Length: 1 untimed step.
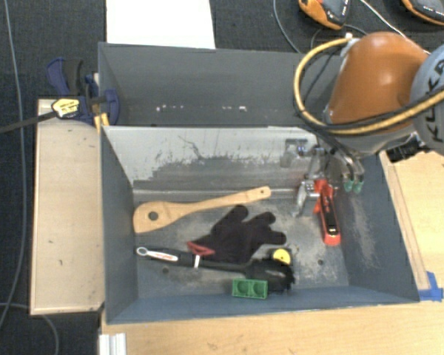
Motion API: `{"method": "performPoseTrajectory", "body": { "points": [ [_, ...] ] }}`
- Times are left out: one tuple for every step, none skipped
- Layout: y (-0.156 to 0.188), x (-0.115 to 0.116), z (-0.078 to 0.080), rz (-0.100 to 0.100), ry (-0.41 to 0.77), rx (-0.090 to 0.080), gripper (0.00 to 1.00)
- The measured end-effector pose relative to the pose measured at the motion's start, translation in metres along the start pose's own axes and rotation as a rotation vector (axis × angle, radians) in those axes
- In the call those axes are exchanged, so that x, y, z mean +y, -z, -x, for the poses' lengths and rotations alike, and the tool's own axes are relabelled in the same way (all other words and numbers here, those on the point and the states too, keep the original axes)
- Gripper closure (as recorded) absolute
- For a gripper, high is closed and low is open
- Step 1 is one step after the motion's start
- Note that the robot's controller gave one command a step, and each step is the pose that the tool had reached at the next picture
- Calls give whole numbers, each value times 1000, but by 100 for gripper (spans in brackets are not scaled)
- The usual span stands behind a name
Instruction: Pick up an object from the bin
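My gripper (306, 195) hangs low over the right part of the bin, close to the back wall. Right beside it, on its right, a long orange-red tool (328, 217) stretches toward the front; whether the gripper holds it I cannot tell. A wooden spatula (200, 205) lies to the left with its handle end pointing at the gripper. A black glove (240, 234) lies spread out below the spatula, left of the gripper.
Along the front wall lie a small yellow piece (280, 256), a green block (249, 288) and a dark utensil with a white and red handle (174, 257). The arm with its orange dome and cables covers the bin's back right corner.
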<state>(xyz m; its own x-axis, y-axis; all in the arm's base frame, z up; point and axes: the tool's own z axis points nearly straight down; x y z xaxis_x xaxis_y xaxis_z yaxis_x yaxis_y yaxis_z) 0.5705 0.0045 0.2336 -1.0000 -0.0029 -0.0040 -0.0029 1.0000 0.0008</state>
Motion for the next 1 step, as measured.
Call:
{"method": "performPoseTrajectory", "body": {
  "points": [
    [0,0,0,0,0,0,0]
  ]
}}
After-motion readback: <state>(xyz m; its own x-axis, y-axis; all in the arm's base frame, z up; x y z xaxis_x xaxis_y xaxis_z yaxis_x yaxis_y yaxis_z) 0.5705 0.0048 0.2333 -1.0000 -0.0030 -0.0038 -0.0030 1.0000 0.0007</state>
